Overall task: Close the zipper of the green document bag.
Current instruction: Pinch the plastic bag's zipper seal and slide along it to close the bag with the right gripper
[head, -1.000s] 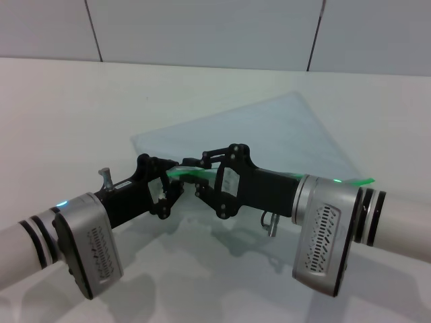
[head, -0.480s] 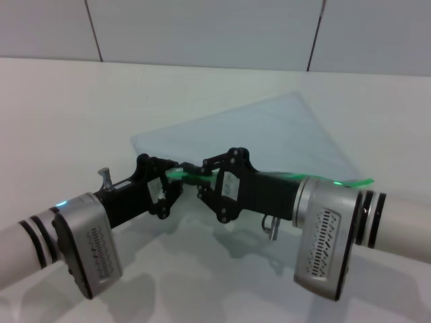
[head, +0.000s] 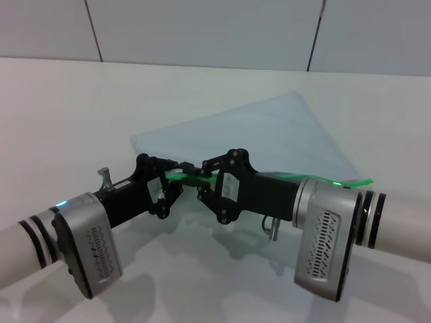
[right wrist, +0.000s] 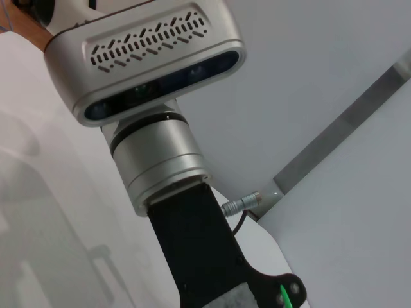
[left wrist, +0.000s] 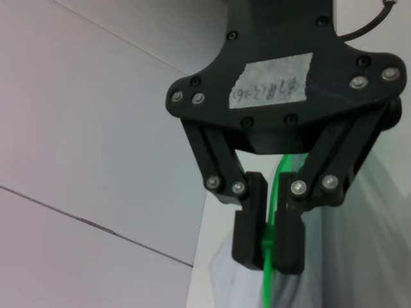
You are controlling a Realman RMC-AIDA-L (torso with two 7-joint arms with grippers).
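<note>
Pinching zipper (head: pixel 190 173), right gripper (head: pixel 200 179) and left gripper (head: pixel 170 179) (slider hidden), green document bag (head: pixel 256 138).

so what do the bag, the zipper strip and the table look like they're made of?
Green document bag: looks like thin translucent plastic film, pale blue-grey, the table showing faintly through. Zipper: bright green, smooth, probably plastic; a thin strip that bows between the left gripper and the right gripper. Table: white, matte with soft shadows; laminate or painted board, can't tell which.

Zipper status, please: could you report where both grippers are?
Right gripper shut on zipper. Left gripper at same strip, also shut. Bag on table, zipper edge held up. Nothing blocking.
</note>
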